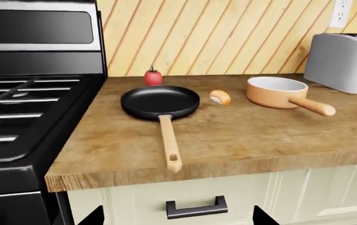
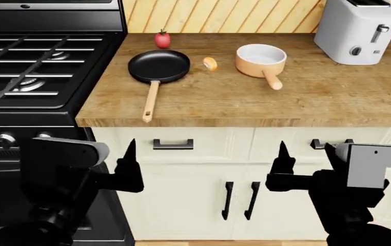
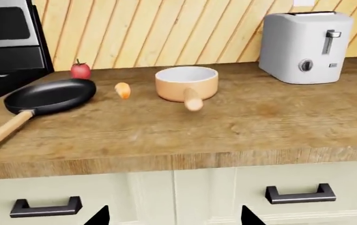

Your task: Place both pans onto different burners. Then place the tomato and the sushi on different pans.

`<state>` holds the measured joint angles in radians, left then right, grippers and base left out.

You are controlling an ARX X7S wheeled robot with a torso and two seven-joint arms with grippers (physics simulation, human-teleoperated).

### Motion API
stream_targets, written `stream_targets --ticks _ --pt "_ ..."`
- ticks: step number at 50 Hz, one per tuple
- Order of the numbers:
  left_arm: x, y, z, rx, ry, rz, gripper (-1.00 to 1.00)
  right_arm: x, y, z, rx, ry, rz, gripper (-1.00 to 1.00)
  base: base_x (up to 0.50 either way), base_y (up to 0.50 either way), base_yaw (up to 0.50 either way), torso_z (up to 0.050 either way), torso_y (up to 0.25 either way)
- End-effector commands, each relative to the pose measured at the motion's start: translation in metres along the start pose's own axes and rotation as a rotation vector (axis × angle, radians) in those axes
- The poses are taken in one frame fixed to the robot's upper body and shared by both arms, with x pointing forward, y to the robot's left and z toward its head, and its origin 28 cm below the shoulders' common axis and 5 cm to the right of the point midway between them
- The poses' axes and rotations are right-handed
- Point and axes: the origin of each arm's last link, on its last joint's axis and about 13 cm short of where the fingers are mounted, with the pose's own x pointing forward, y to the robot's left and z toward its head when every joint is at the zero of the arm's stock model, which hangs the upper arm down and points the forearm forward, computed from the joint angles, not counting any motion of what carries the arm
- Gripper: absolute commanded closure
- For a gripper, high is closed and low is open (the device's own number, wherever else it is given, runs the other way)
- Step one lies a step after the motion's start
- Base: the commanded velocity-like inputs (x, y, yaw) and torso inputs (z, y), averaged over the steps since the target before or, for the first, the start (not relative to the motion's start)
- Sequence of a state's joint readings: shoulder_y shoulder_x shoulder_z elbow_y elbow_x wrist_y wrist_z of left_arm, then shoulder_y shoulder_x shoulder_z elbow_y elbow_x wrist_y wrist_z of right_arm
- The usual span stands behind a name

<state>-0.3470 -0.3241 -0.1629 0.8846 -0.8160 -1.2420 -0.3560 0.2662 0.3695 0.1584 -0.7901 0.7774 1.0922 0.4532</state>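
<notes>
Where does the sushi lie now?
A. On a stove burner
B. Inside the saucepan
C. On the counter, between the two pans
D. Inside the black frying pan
C: the sushi lies on the bare wooden counter, with the black frying pan on one side and the saucepan on the other, touching neither.

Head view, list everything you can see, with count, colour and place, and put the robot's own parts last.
Frying pan: one, black, wooden handle, countertop beside stove.
Saucepan: one, orange-tan, white inside, countertop right of frying pan.
Tomato: one, red, behind frying pan.
Sushi: one, orange and white, between the pans.
Toaster: one, white, countertop's right end.
Stove: one, black, left; burners under grates.
Countertop: wooden, over cream cabinets.
Left gripper: black, open, low before cabinets.
Right gripper: black, open, likewise.
</notes>
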Motion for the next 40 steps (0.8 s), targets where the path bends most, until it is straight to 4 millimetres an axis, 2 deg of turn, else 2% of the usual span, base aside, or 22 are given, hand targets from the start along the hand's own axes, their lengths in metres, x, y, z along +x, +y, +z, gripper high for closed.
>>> stream_targets --ticks 1,22,40 --pt "-0.019 -0.003 0.026 0.136 -0.050 -0.022 -1.00 -0.019 -0.005 0.037 -0.087 -0.068 -0.009 -1.00 0.32 -0.10 0.00 0.000 0.000" --pt "-0.022 -0.003 0.028 0.152 -0.052 -0.018 -1.00 -0.023 -0.007 0.045 -0.075 -0.107 -0.016 -1.00 0.50 -0.13 0.00 0.000 0.000" --pt "-0.021 -0.003 0.025 0.155 -0.049 -0.018 -1.00 -0.024 -0.005 0.048 -0.095 -0.126 -0.004 -1.00 0.50 0.00 0.00 0.000 0.001"
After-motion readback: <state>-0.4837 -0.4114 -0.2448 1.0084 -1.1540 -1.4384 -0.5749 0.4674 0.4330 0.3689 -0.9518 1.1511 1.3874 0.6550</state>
